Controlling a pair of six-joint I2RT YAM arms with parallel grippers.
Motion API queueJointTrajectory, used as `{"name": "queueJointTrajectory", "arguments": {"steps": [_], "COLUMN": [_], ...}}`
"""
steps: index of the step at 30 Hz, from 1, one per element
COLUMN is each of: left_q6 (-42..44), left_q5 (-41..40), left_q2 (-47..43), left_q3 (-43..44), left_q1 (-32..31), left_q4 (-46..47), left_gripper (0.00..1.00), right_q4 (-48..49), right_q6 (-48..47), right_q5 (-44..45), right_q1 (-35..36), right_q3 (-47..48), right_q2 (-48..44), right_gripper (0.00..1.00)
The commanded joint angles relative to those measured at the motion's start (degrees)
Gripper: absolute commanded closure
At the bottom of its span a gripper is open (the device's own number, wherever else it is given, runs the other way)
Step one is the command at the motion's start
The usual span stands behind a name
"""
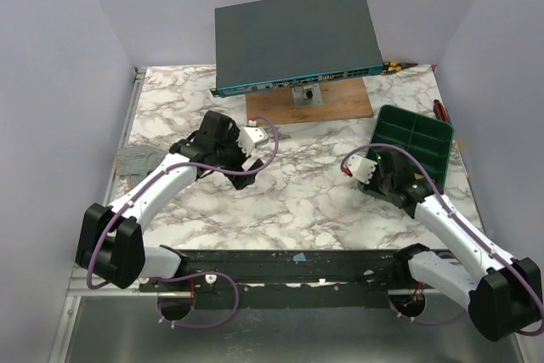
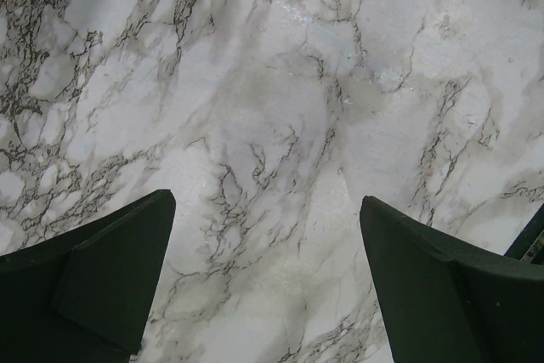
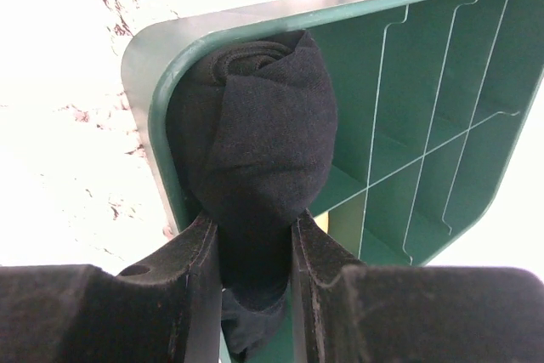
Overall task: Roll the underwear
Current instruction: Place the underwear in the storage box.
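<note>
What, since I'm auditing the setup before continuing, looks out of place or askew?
A grey cloth lies bunched at the table's left edge, partly under the left arm, away from the green tray where the right gripper holds rolled black underwear.

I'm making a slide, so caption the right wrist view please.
Right end effector shut on rolled black underwear at the corner of a green divided tray.

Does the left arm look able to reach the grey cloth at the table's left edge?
Probably yes: the grey cloth lies in the open beside that arm, and the left gripper is open and empty.
</note>
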Motion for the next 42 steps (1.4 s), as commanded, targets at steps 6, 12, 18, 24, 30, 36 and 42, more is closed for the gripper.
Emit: {"name": "queueJointTrajectory", "arguments": {"steps": [6, 12, 18, 24, 30, 36, 42], "left_q6": [-0.36, -0.50, -0.44, -0.51, -0.73, -0.86, -0.94], "left_q5": [1.34, 1.48, 1.58, 1.60, 1.48, 1.38, 1.43], "left_q2": [-0.84, -0.64, 0.14, 0.67, 1.27, 2.16, 2.94], "left_q3": [1.25, 1.57, 2.08, 2.63, 3.31, 3.99, 4.65], "left_q1": [0.01, 0.03, 0.01, -0.07, -0.08, -0.21, -0.41], "left_q4": [-1.49, -1.67, -2.29, -2.63, -3.09, -3.51, -3.64], "left_gripper": [0.02, 0.01, 0.02, 0.02, 0.01, 0.02, 0.02], "right_q4": [-2.85, -3.15, -3.36, -3.85, -4.80, -4.94, -4.76], "right_q6": [-4.02, -5.19, -6.57, -10.26, -13.50, -15.24, -15.49], "right_q5": [-9.98, -16.51, -20.43, -23.60, -26.52, -26.68, -26.76], "right_q1": [-7.37, -10.10, -11.54, -15.13, -16.96, -17.05, -17.04], "right_q3": [2.21, 2.30, 2.50, 3.59, 5.00, 5.38, 5.00], "right_q2": [4.17, 6.87, 10.29, 16.08, 21.93, 26.92, 29.70], "right_gripper": [0.99, 0.99, 0.99, 0.99, 0.99, 0.99, 0.97]}}
